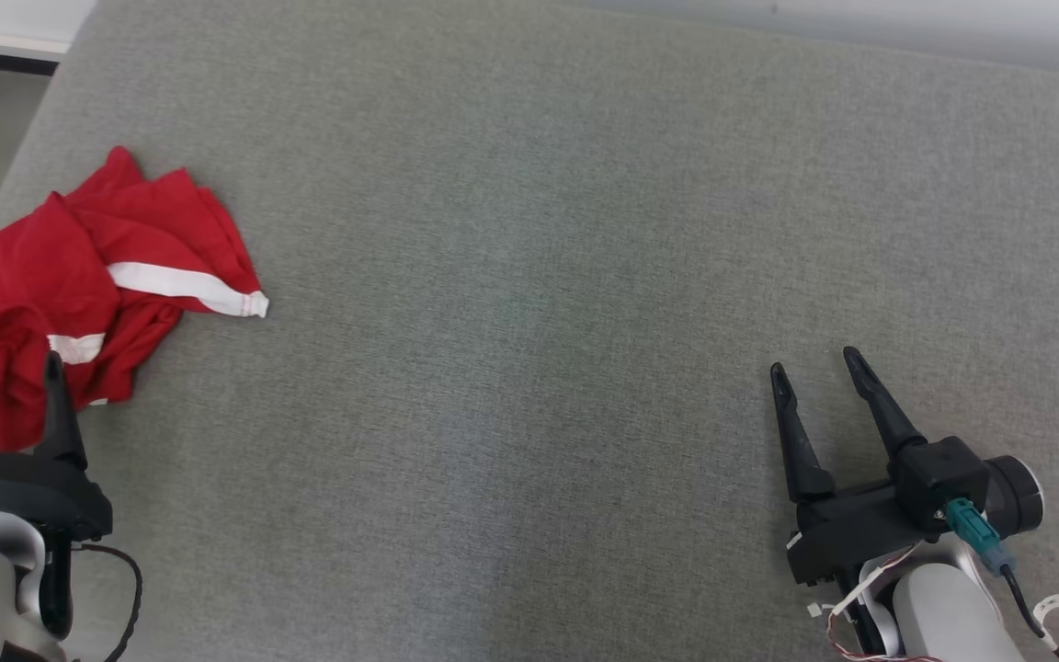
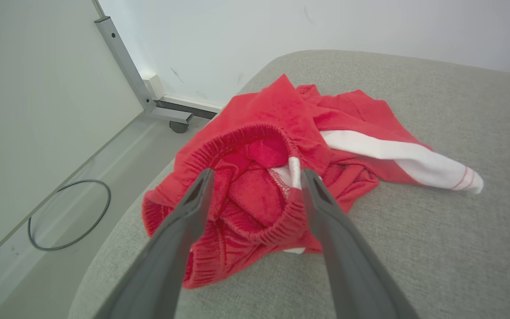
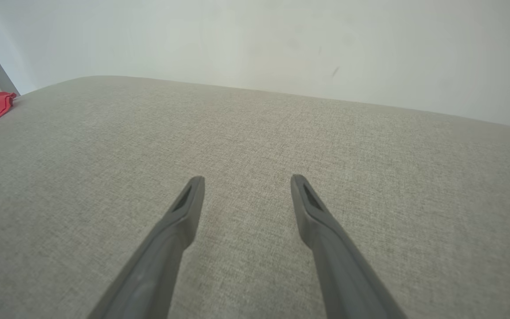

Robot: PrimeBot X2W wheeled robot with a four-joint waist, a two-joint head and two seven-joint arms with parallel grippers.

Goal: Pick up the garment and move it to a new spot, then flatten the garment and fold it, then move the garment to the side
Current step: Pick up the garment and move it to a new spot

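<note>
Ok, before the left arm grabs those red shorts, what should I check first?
1. The left gripper open: ok.
2. It is aimed at the red garment: ok, its fingers frame the waistband.
3. Fingers touching cloth: cannot tell.
4. The garment away from the edge of the cushion: not ok, it lies at the left edge.
5. The right gripper open, holding nothing: ok.
6. Bare cushion for a new spot: ok.

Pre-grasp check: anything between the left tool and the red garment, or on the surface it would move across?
Nothing visible. The open left tool points straight at the crumpled garment, with nothing in between. The grey surface from there toward the open right tool shows nothing lying on it.
</note>
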